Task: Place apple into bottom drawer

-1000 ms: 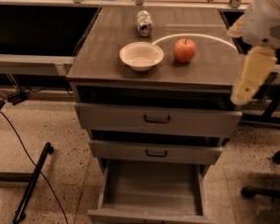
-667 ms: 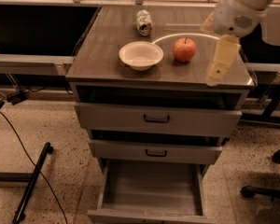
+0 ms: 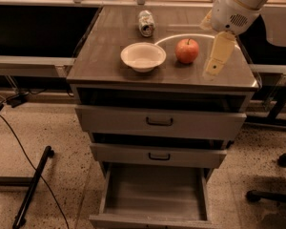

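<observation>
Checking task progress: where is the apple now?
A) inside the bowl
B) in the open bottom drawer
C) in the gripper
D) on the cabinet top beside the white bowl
D: the apple sits on the cabinet top right of the white bowl; the gripper hangs beside it.

The arm is cut off by the upper edge, so that only its lower part is seen, with the claw held over the right side of the bench, just right of the apple. The front of the bottom drawer is clipped by the lower edge. The label of the can cannot be read. A chair base is cut by the right edge.
</observation>
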Available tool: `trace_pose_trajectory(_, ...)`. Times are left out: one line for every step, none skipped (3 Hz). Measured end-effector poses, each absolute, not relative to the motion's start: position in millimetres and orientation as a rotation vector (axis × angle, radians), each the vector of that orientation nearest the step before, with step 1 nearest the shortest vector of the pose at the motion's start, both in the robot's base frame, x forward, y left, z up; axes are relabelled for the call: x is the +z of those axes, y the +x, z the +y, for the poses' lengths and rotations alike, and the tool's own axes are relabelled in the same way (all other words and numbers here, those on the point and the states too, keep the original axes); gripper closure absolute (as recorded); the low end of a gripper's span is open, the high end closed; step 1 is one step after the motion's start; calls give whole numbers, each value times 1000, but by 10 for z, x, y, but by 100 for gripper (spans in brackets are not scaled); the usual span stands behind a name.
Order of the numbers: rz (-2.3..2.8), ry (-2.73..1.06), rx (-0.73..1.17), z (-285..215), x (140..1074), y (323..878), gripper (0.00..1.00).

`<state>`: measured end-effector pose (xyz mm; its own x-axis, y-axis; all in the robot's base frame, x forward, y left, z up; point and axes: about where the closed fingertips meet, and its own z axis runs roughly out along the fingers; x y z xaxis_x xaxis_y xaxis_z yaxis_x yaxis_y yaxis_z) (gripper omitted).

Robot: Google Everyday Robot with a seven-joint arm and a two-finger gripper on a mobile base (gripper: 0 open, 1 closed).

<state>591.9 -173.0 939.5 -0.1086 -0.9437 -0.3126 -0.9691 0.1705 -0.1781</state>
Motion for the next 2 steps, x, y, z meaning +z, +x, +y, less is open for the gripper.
trace_pose_trajectory(2091,-1700,151,-1719,9372,6097,0)
trace_pose_trajectory(2067,-1583,200,-1708,9339,6473,0)
